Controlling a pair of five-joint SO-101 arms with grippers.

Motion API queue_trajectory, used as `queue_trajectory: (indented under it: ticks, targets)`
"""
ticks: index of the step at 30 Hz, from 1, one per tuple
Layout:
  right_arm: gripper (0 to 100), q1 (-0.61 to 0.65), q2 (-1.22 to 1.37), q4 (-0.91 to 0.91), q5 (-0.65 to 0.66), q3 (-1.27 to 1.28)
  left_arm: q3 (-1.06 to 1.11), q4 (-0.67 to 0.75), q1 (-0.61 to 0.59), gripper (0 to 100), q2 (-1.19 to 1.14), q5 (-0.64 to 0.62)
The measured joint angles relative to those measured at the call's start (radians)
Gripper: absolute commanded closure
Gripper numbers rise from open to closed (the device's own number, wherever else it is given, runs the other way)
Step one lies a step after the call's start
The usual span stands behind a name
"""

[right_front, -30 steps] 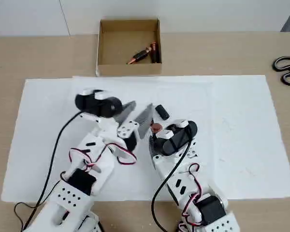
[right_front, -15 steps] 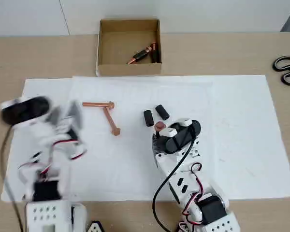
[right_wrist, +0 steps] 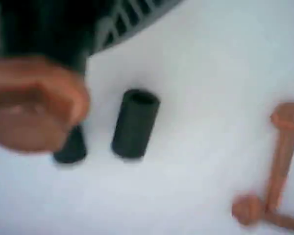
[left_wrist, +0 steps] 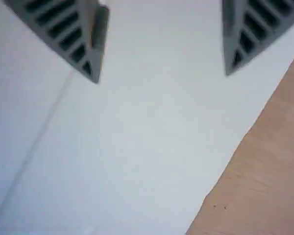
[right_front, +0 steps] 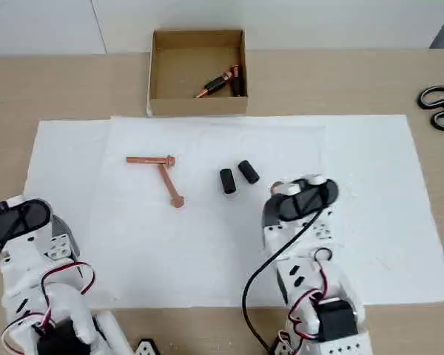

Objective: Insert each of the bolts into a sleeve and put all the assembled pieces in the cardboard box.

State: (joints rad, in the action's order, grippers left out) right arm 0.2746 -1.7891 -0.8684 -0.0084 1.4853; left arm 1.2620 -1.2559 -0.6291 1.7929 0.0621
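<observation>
Right wrist view: right claw (right_front: 278, 189) clamped on a bolt (right_wrist: 34, 103), head outward. Nearest sleeve (right_front: 247, 171) lies just beside it, second sleeve (right_front: 227, 180) next along, long axes roughly toward the cardboard box (right_front: 196, 108). Left claw (left_wrist: 161, 68), spread open, sits well apart.

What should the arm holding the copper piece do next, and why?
Probably the right pincer should carry its copper bolt, which seems already sleeved, to the cardboard box. Two finished pieces lie there already, and the left pincer hangs open by the paper's edge.
</observation>
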Motion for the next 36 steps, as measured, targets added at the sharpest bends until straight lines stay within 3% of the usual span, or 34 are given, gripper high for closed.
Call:
queue_trajectory:
  ticks: [6, 12, 23, 36]
  targets:
    - [99.5, -0.02, 0.101, 0.0, 0.054, -0.195, 0.0, 0.0, -0.002, 84, -0.061, 0.005]
    - [99.5, -0.02, 0.44, 0.066, 0.061, -0.485, 0.0, 0.0, 0.0, 84, -0.078, 0.005]
    - [99.5, -0.02, 1.229, 0.462, 0.061, -1.036, 0.0, 0.0, -0.002, 84, -0.078, 0.005]
    - [99.5, -0.005, 1.972, 0.988, 0.061, -1.332, 0.0, 0.0, -0.002, 84, -0.078, 0.011]
